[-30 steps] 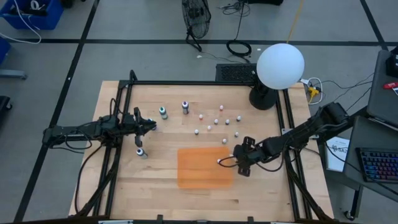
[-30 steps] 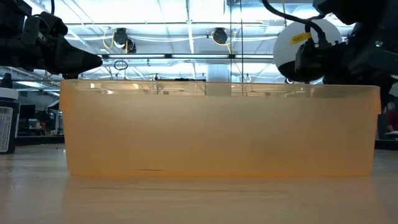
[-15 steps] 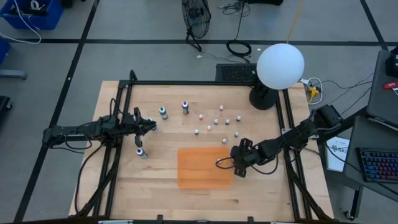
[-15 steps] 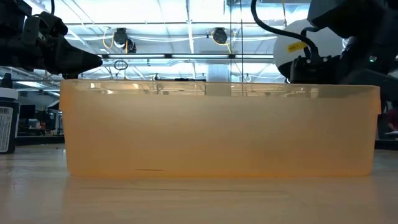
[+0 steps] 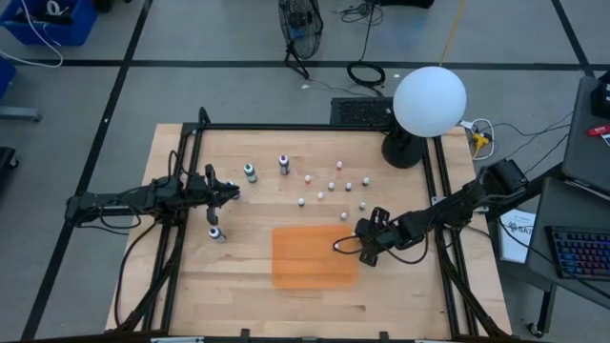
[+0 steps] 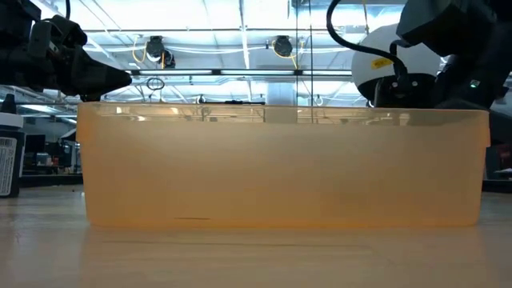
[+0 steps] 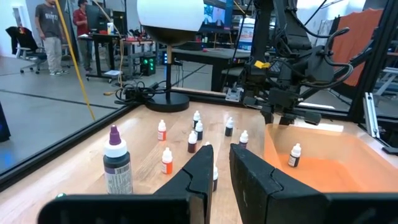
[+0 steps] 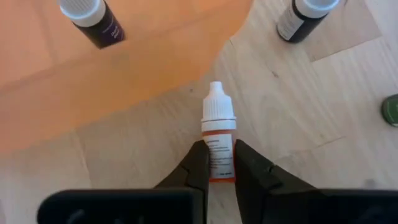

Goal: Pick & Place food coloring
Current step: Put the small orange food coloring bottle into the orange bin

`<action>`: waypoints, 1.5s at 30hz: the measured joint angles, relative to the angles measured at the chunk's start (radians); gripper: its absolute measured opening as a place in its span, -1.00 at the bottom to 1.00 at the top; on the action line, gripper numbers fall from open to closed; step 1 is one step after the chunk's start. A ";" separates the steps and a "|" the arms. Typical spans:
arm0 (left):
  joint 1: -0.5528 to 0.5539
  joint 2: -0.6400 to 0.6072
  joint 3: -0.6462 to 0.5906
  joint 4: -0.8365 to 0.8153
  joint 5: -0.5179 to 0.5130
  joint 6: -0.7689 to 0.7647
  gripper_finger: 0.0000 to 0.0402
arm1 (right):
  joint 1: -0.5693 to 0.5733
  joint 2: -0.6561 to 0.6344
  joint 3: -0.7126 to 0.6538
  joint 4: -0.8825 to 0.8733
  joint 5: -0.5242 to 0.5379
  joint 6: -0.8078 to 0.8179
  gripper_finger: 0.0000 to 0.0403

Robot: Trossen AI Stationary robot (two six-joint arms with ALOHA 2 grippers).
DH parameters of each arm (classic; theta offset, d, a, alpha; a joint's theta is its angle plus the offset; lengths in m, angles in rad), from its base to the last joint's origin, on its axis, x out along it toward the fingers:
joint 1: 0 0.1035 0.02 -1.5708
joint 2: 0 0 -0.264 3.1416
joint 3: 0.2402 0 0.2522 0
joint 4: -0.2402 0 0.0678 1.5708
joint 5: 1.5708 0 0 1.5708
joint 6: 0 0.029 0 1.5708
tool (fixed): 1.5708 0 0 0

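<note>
Two grippers: left gripper hovers over the table's left side, fingers together, holding nothing. Right gripper is clamped on a small white-capped dropper bottle just beside the orange tray; its label print is unreadable. Other food coloring bottles stand mid-table.

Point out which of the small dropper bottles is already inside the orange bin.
The dark bottle with a white cap standing upright inside the orange bin, alone there. The other small bottles stand on the bare wood, one of them between the right claw's fingers.

orange tray, white-capped bottle
</note>
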 joint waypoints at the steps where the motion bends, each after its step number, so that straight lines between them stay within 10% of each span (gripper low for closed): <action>1: 0.000 0.000 0.000 0.000 0.000 0.000 -0.72 | 0.000 -0.005 -0.001 0.003 0.004 0.000 -0.83; 23: 0.000 0.000 0.000 0.000 0.000 0.000 -0.72 | 0.101 -0.456 -0.005 -0.013 0.097 -0.078 -0.83; 45: 0.000 0.000 0.000 0.160 -0.034 -0.026 -0.72 | 0.046 -0.232 -0.004 0.625 0.099 -0.596 -0.83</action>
